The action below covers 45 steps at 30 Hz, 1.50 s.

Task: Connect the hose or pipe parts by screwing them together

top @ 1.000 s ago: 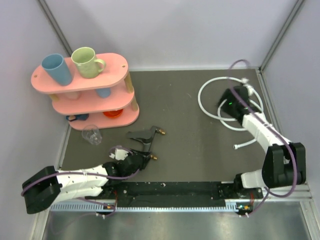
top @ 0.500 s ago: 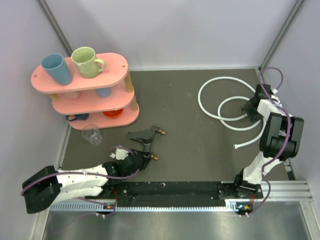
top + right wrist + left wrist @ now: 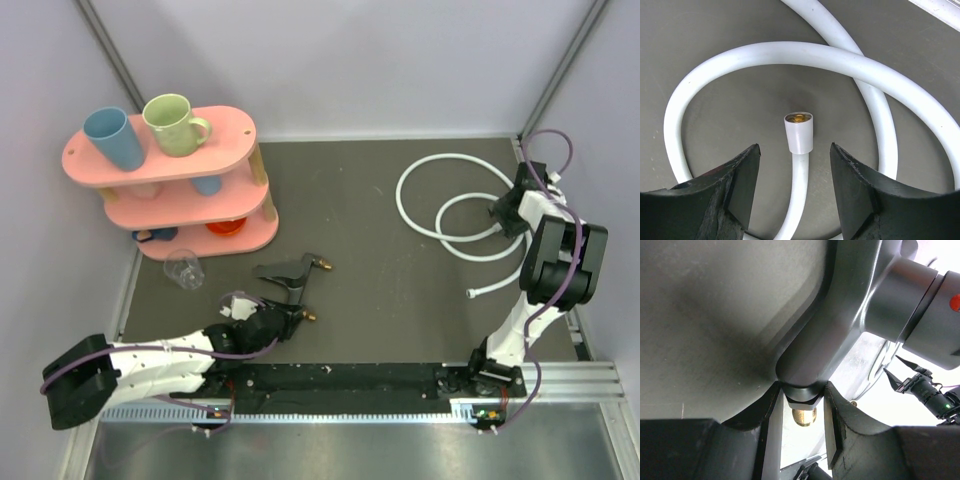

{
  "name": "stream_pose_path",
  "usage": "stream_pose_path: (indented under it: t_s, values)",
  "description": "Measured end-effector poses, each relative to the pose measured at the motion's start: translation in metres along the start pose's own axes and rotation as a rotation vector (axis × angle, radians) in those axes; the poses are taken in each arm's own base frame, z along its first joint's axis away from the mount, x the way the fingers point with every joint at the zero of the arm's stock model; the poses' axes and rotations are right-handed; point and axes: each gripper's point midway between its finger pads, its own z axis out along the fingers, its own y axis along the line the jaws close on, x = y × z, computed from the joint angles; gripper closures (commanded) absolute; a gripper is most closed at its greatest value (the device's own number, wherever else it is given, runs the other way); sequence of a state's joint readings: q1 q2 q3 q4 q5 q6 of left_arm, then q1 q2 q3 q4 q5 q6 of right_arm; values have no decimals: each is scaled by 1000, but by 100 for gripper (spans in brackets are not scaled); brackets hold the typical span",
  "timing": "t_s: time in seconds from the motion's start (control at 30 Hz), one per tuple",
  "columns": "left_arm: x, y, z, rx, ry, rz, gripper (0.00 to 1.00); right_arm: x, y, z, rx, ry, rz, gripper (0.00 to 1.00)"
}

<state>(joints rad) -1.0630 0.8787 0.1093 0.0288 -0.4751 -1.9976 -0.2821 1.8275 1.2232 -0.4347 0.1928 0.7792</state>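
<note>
Soft even light, blurry black fitting [image 3: 830, 325]

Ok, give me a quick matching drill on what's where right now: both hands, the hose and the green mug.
Things:
1. left hand
2. right hand
3. white hose
4. green mug

States:
A. on top of the pink rack
B. open, straddling the hose end
C. shut on the black fitting
D. lying in loops, right side

Pairs: 1-C, 2-B, 3-D, 4-A
</note>
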Motion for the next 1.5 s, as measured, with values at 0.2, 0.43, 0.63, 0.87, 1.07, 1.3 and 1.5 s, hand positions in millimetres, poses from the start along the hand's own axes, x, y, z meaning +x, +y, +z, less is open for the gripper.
stream_pose_path:
  t_s: [0.2, 0.43, 0.63, 0.87, 1.07, 1.3, 1.5]
  values:
    - [0, 0, -1, 1, 0, 0, 100, 2, 0, 2, 0, 9, -1, 44]
    - [0, 0, -1, -1, 1, 0, 100, 8, -1, 13, 16, 35, -5, 49]
    - [0, 0, -1, -2, 3, 1, 100, 5, 3, 18, 15, 34, -6, 59]
    - [1, 1, -1, -4, 7, 2, 100, 5, 2, 19, 19, 38, -7, 76]
    - [2, 1, -1, -6, 8, 4, 100, 6, 2, 19, 16, 42, -25, 99]
    - [3, 1, -2, -13, 9, 9, 100, 0, 19, 12, -82, 33, -128, 100]
    - [5, 1, -3, -17, 12, 16, 100, -43, 94, -72, -369, -199, -355, 100]
